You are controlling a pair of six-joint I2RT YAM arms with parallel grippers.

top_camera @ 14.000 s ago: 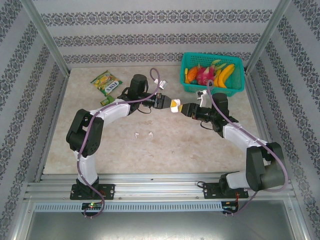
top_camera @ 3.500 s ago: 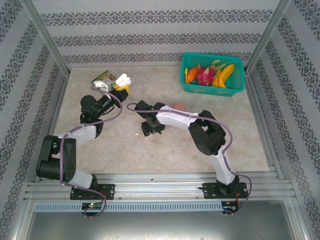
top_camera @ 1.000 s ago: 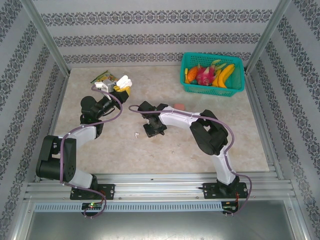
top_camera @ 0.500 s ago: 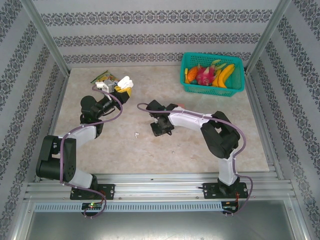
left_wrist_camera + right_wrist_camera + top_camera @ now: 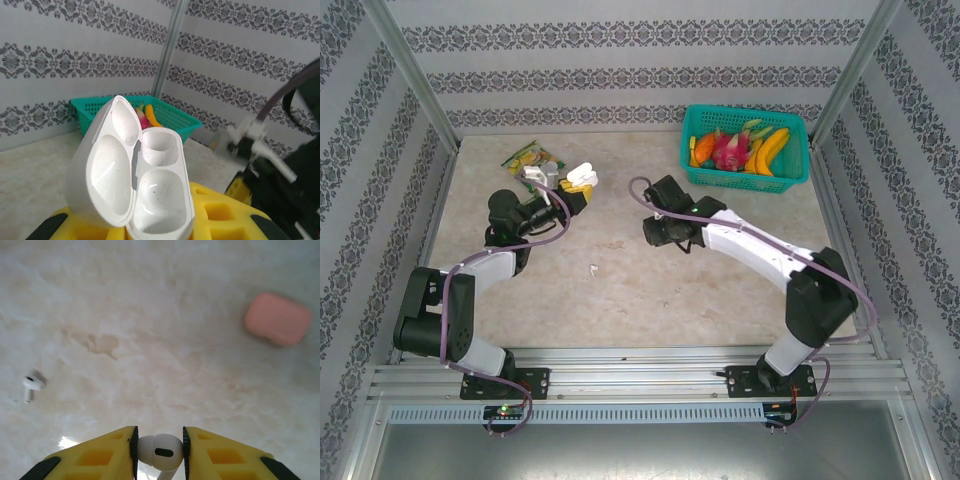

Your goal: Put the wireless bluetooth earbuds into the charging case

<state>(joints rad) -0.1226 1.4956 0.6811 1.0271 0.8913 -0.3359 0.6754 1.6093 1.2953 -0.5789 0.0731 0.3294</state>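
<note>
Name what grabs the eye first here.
An open white case, both wells empty, stands gripped in the left tool. The right tool pinches a white earbud above the table, with a pink case lying beyond. A teal fruit basket sits in the far right corner.

no words, brands or numbers can be read here. the green and yellow packet (image 5: 523, 154) at the upper left of the tabletop (image 5: 650, 300) carries some print, but it is too small and too blurred to make out.
</note>
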